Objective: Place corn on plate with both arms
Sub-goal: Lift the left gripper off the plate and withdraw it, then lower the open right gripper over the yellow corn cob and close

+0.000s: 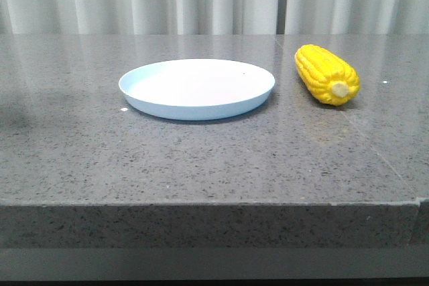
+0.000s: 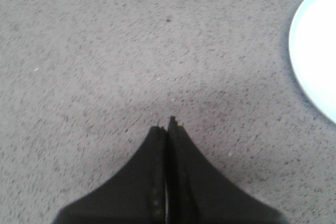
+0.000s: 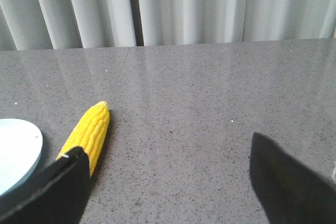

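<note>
While my right end effector (image 3: 168, 182) gapes wide, the corn (image 3: 88, 132) lies beside one finger; my left end effector (image 2: 167, 124) is pressed together near the plate (image 2: 315, 51).

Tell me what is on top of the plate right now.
Nothing: the plate shows a bare, smooth surface. The corn lies on the table to its right, apart from it. The plate's underside is hidden.
</note>
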